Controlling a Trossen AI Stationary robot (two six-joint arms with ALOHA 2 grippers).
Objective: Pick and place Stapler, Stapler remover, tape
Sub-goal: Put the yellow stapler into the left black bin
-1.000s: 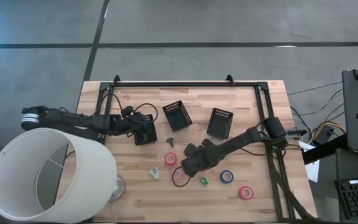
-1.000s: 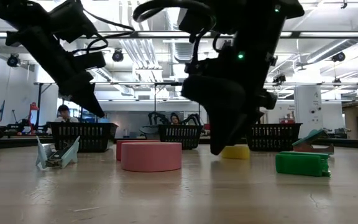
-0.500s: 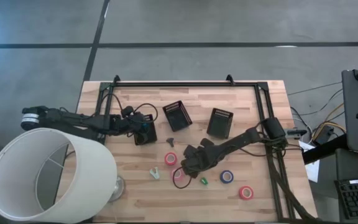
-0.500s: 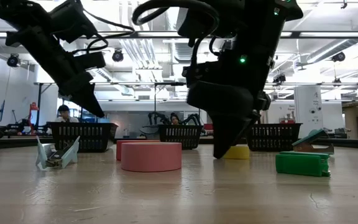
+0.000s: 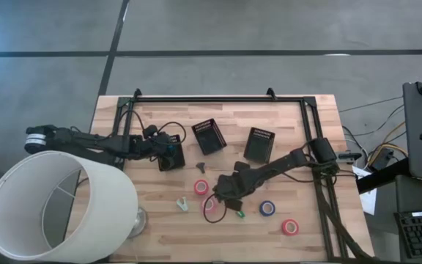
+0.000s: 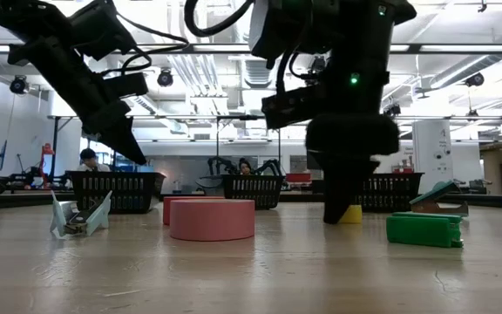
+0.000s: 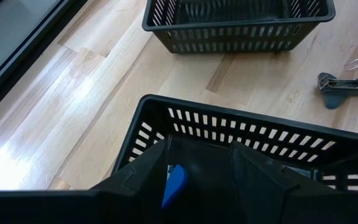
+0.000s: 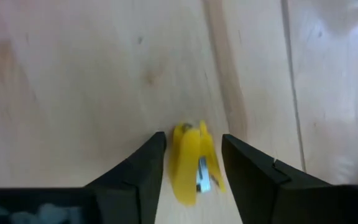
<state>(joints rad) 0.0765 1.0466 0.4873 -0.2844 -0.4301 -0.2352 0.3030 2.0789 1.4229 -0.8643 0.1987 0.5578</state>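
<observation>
My right gripper (image 8: 192, 140) (image 5: 228, 193) is open and points down at the table. A small yellow stapler piece (image 8: 190, 165) (image 6: 352, 215) lies on the wood between its fingers; I see no touch. My left gripper (image 7: 201, 146) (image 5: 173, 152) hangs open over a black mesh bin (image 7: 247, 121) with a blue thing (image 7: 175, 182) inside. Tape rolls lie flat: pink (image 5: 201, 187), red (image 5: 211, 207), blue (image 5: 267, 208), red (image 5: 290, 226). A green stapler (image 5: 240, 214) and a pale stapler remover (image 5: 182, 204) lie nearby.
Two more black mesh bins (image 5: 209, 136) (image 5: 260, 144) stand toward the far edge. A grey stapler remover (image 5: 201, 166) lies between the bins and the tape. A big white lampshade (image 5: 57, 205) covers the near left corner. A black frame (image 5: 218, 98) runs along the far and right edges.
My right gripper has shifted toward the table's right, turned about its wrist and come down a little, so that its fingers now stand on either side of the yellow piece. The left arm has kept still.
</observation>
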